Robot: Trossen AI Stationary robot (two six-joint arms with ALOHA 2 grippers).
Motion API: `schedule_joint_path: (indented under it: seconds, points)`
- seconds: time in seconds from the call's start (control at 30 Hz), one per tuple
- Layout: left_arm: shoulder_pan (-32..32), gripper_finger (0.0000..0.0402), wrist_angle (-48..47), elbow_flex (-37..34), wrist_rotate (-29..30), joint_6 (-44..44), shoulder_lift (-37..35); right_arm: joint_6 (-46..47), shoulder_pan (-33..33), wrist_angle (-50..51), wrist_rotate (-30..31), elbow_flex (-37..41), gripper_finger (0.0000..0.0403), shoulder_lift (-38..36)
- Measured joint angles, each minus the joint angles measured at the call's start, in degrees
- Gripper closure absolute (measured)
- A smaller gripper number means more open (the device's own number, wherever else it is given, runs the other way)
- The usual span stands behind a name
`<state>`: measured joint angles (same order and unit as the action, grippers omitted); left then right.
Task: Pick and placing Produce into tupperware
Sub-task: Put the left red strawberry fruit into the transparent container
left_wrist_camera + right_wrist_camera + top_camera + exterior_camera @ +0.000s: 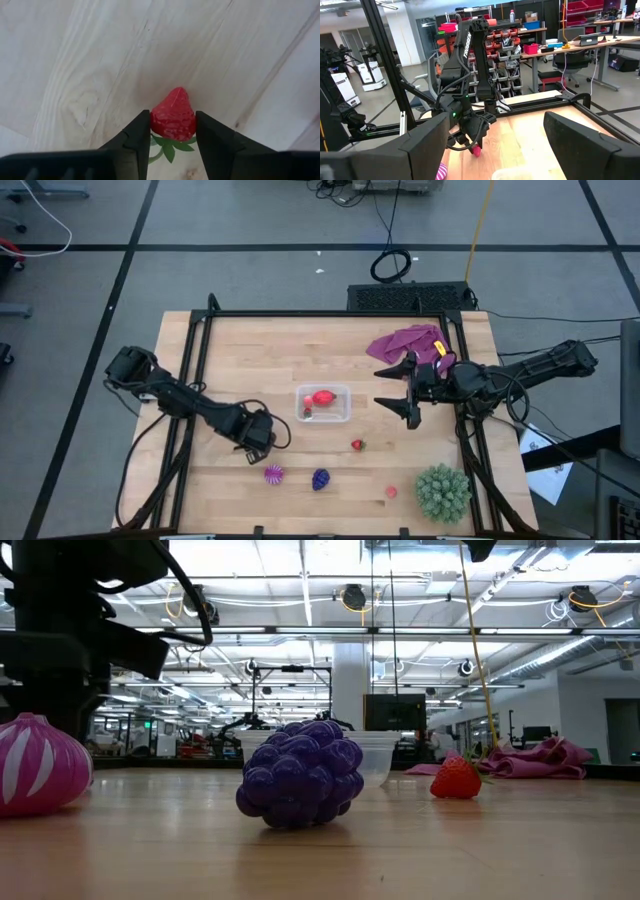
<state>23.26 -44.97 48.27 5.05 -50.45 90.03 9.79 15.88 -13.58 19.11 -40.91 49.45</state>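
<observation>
Left claw [256,442]: low over the pale wooden surface [250,360], near its front-left part, dark fingers [136,137] pressed on either side of a small red toy strawberry with green leaves [173,116]; fruit appears to rest on the wood, not lifted. Step in hand, by judgement: the grasp of one piece of produce.

Pink-and-white striped bulb-shaped toy [273,474] and dark purple knobbly grape-cluster toy [320,478]: front of the surface, just right of the left claw, untouched.

Clear rectangular plastic tupperware with whitish rim [345,402]: centre of the surface, already holding a red fruit piece [322,397].

Second small red strawberry [357,445] and small pinkish bit [392,491]: loose, right of centre.

Large green spiky ball [442,491]: front right.

Right claw [411,392]: raised right of the tupperware, fingers wide apart, holding nothing, waiting beside a crumpled magenta cloth [408,342].

Next move calls for: lift, carry rightward and back to the tupperware, release inside its rim.
</observation>
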Motion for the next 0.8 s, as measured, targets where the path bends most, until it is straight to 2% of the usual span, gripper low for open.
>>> schedule_joint_path:
  seconds: [0.17,0.37,0.5,0.7,0.8]
  points:
    - [-1.8,0.0272,-2.2,1.3,-2.1,2.1,-0.2,-0.5,0.0,-1.8,0.0,0.0,0.0086,0.0]
    - [-3.5,0.0272,-9.0,7.1,-2.2,5.3,-2.1,-1.5,0.0,-2.3,0.0,0.0,0.0086,0.0]
    - [-5.2,0.0272,-15.5,13.8,-2.1,8.1,-3.6,-1.9,0.0,-2.5,0.0,0.0,0.0086,0.0]
    - [-8.7,0.0272,-26.4,28.3,-0.5,12.6,-3.6,-3.2,0.0,-2.5,0.0,0.0,0.0086,0.0]
    - [-10.7,0.0272,-27.9,35.6,0.7,15.9,-2.3,-3.9,0.0,-2.5,0.0,0.0,0.0086,0.0]
